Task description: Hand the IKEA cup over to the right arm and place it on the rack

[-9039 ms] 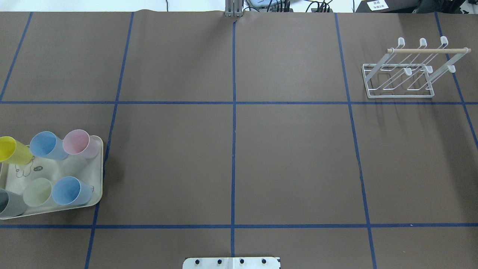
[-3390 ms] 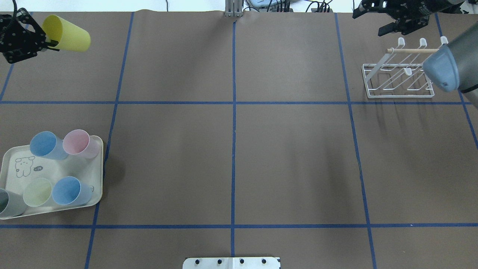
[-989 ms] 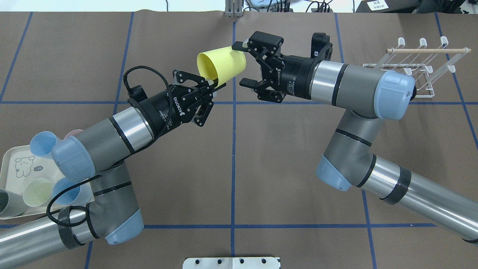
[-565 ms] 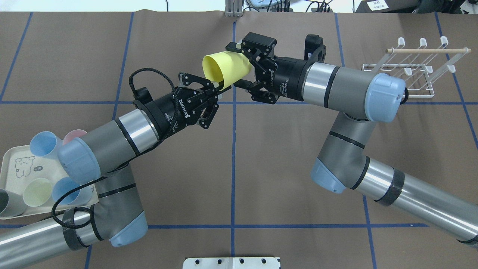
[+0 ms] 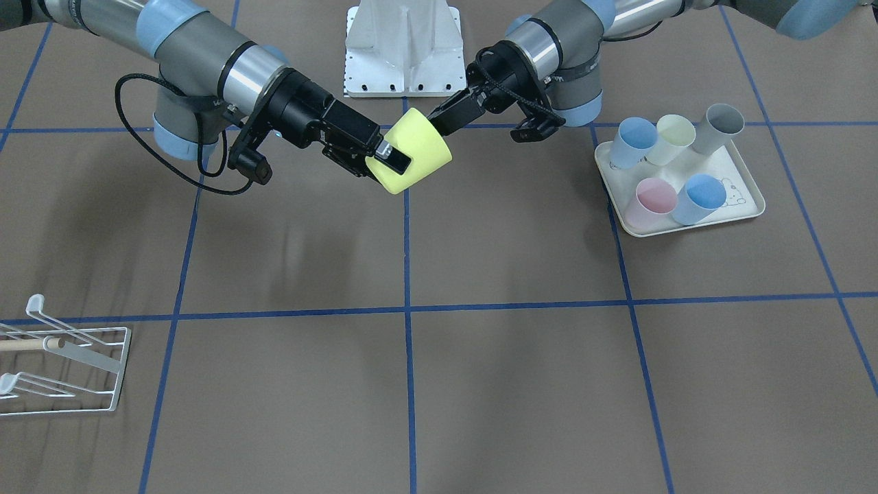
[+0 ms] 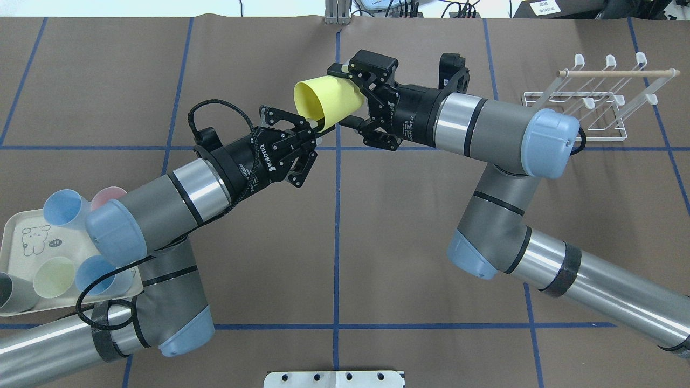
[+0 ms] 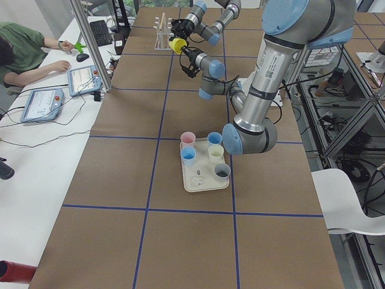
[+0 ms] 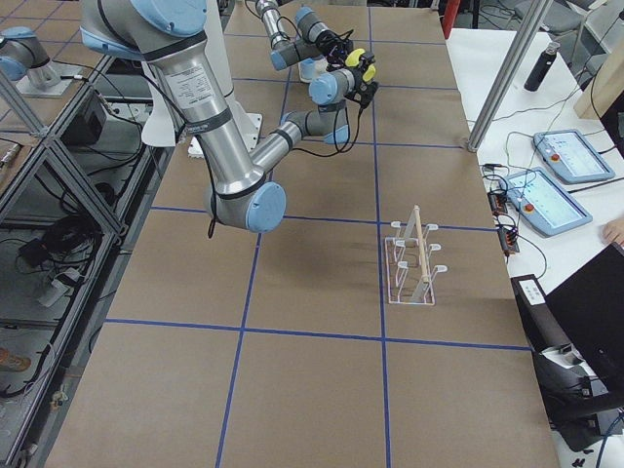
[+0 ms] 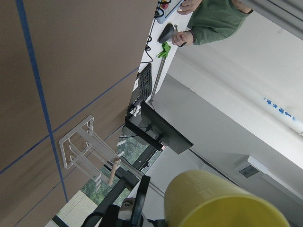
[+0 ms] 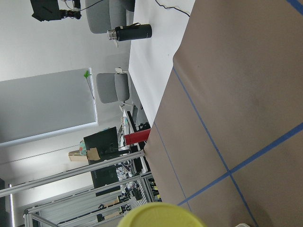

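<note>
Far left, near edge: cream tray (image 6: 21, 258) carrying five cups (image 6: 62, 207) – two blue, one pink, one pale green, one grey.
Left gripper (image 6: 318, 125): nearly closed, pinching the lower rim of the yellow cup, one finger inside the mouth and one outside.
Yellow cup (image 6: 326, 99): lying on its side in the air over the table's (image 6: 420, 242) middle blue line, in the far half, mouth towards the left arm, well apart from the rack.
Right gripper (image 6: 342, 94): wide open around the cup's closed end, one finger on its far side and one on its near side.
Rack (image 6: 598, 99): far right of the table, white wire, wooden dowel (image 6: 620, 72) across its top, no cup on its prongs.
</note>
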{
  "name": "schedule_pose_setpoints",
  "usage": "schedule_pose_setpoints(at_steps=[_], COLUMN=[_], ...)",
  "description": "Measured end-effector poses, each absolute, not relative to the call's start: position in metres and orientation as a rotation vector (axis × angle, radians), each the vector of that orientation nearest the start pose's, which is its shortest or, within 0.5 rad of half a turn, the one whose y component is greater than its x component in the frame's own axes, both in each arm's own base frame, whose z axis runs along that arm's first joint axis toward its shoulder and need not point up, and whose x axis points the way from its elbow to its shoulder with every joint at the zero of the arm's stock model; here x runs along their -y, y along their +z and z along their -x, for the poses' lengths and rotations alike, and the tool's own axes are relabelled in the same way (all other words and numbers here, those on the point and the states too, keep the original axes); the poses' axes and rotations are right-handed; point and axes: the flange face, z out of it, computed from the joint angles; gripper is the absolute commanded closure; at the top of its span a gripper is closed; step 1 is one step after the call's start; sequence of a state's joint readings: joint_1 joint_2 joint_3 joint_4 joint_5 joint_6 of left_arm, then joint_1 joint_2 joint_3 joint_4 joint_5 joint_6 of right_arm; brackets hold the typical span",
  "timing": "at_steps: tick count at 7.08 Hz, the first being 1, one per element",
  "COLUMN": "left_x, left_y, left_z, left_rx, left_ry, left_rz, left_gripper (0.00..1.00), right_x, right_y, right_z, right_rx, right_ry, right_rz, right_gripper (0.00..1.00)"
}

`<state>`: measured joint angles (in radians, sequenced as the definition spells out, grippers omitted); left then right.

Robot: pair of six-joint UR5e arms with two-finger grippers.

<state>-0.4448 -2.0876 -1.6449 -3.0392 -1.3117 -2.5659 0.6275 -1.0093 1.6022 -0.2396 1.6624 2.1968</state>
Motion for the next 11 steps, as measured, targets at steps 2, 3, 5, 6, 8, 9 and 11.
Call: schedule_pose_setpoints(at_steps=[2,3,5,6,8,9,11], left_x=[0.392,0.392,0.392,0.391,0.391,0.393,0.396], left_y=[0.183,0.184,0.186,0.187,0.188,0.189,0.180], left_z=[-0.452,-0.452,-0.451,-0.451,-0.453,-0.455,-0.458], left_rx=[-2.200,-2.199,-2.193,-2.188,-2.176,-2.144,-2.017], left_ry=[-1.111,-1.113,-1.075,-1.048,-1.026,-1.006,-0.938], left_rz=[0.437,0.434,0.360,0.316,0.273,0.203,0.001], left_gripper=[0.00,0.00,0.00,0.00,0.00,0.00,0.00], right_x=[0.459,0.461,0.474,0.489,0.537,0.564,0.601], right_y=[0.176,0.177,0.184,0.195,0.234,0.259,0.310], right_z=[0.421,0.420,0.410,0.396,0.339,0.298,0.227], right_rx=[1.993,1.991,1.976,1.953,1.849,1.729,1.453], right_ry=[0.742,0.743,0.748,0.753,0.787,0.762,0.678], right_rz=[0.061,0.056,-0.003,-0.071,-0.234,-0.329,-0.501], right_gripper=[1.00,1.00,1.00,1.00,1.00,1.00,1.00])
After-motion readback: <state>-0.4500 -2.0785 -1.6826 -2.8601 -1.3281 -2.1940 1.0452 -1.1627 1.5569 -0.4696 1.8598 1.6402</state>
